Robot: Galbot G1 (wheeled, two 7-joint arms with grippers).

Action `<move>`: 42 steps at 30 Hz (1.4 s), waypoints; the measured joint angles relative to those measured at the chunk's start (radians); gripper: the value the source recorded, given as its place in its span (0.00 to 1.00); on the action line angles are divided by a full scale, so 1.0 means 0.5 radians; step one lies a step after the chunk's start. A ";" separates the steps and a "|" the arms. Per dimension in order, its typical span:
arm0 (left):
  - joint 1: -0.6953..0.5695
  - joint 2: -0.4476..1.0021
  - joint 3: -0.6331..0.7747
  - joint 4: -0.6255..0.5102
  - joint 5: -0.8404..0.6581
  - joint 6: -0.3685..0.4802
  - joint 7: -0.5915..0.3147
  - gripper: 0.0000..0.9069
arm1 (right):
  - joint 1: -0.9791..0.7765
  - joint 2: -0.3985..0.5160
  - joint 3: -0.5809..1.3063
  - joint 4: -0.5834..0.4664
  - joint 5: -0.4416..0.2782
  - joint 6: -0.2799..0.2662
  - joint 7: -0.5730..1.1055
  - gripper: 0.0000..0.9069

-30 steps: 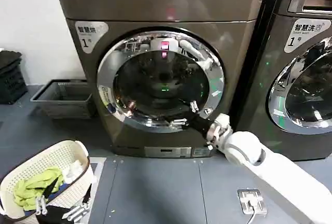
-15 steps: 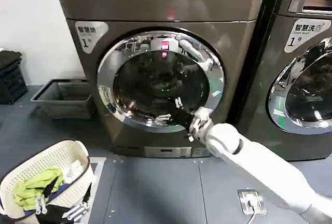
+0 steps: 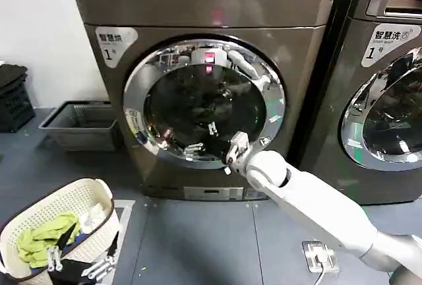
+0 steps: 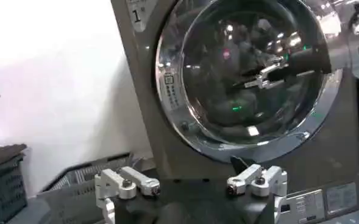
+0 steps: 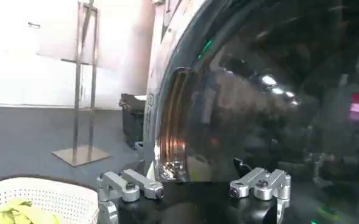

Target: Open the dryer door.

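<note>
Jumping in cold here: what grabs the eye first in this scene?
The dryer door, a big chrome ring around dark glass, dominates the middle, shut. The right gripper reaches across its lower glass, fingers open, on a long white arm. The left gripper hangs low to the left, open, over a white basket holding green cloth.

The right arm reaches from 4 o'clock up toward centre, wrist bent, its right gripper (image 3: 203, 138) held forward with fingers (image 5: 130, 186) spread apart. The left gripper (image 4: 191, 182) hangs low at 7 o'clock, fingers likewise parted.
</note>
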 joint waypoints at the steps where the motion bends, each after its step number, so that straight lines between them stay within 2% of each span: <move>1: -0.001 -0.002 0.001 0.000 0.001 0.000 0.000 1.00 | 0.009 0.018 -0.006 -0.017 -0.002 0.000 -0.004 1.00; 13: -0.014 -0.004 0.000 0.000 0.001 -0.005 0.000 1.00 | 0.091 0.191 -0.062 -0.192 -0.014 0.009 -0.030 1.00; 31: -0.028 -0.001 0.009 0.000 -0.003 -0.003 0.003 1.00 | 0.119 0.376 -0.102 -0.345 -0.055 0.013 0.035 1.00; 42: -0.039 -0.006 0.019 -0.007 -0.003 0.000 0.003 1.00 | 0.154 0.470 -0.151 -0.414 -0.092 -0.035 0.130 1.00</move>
